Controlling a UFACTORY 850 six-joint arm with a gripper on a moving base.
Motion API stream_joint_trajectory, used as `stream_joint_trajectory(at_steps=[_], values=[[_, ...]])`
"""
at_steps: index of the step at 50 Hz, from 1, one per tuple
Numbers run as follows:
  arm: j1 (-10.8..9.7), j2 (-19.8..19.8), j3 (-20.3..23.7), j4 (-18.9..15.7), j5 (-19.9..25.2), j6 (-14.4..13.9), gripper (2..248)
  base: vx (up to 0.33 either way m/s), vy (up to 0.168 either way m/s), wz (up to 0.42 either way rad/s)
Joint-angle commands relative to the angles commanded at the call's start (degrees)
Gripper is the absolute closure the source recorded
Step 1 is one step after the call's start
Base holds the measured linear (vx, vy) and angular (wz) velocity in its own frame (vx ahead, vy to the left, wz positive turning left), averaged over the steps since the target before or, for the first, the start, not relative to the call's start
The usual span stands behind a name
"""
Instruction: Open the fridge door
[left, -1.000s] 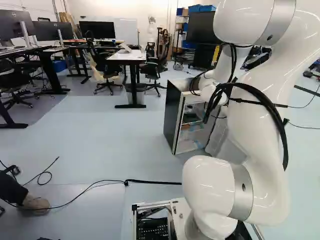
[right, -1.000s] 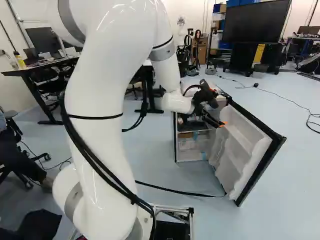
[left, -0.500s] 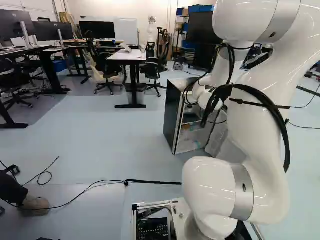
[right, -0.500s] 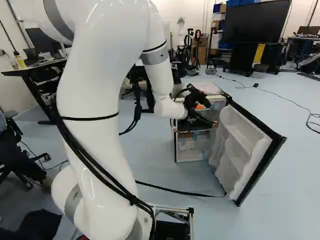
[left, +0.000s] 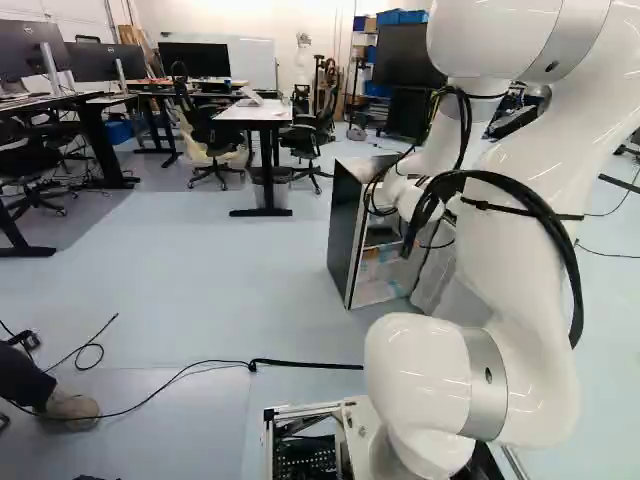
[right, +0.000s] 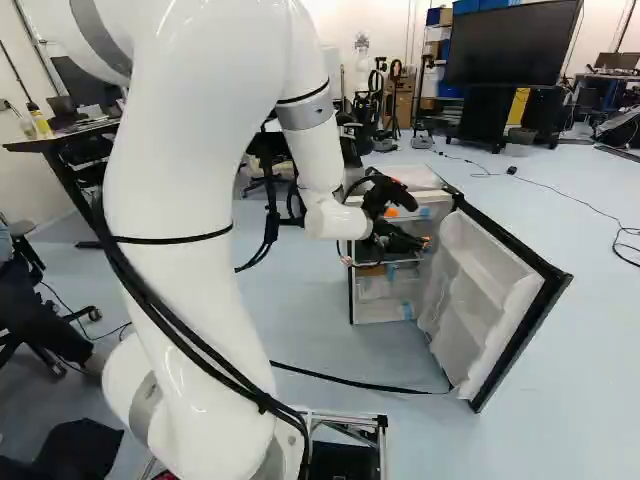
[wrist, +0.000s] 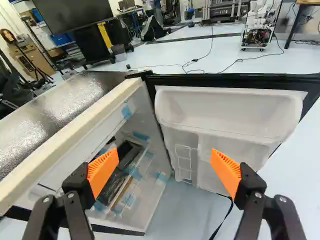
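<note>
The claw (right: 411, 228) is released, its ridged orange pads (wrist: 102, 171) spread wide, near the fridge's (right: 385, 305) open front. The fridge door (right: 480, 268) stands wide open beyond the pads, its white lining moulded into rounded bins; the fridge's top glints, pebbly and silvery.

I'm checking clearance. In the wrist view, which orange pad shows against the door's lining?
The orange pad farther from the fridge cabinet; the other pad shows against the cabinet's open interior.

smooth plastic door liner (wrist: 225, 115), shiny speckled fridge top (wrist: 55, 110), glossy arm (right: 190, 190)
</note>
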Motion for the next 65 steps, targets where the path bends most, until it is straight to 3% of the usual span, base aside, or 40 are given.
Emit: stream_joint_trajectory(at_steps=[32,65], values=[[3.6,5.9,5.5,-5.9,-0.1,0.0,3,0.0,0.0,0.0],[11.3,18.8,17.7,-18.8,-0.4,0.0,3,0.0,0.0,0.0]])
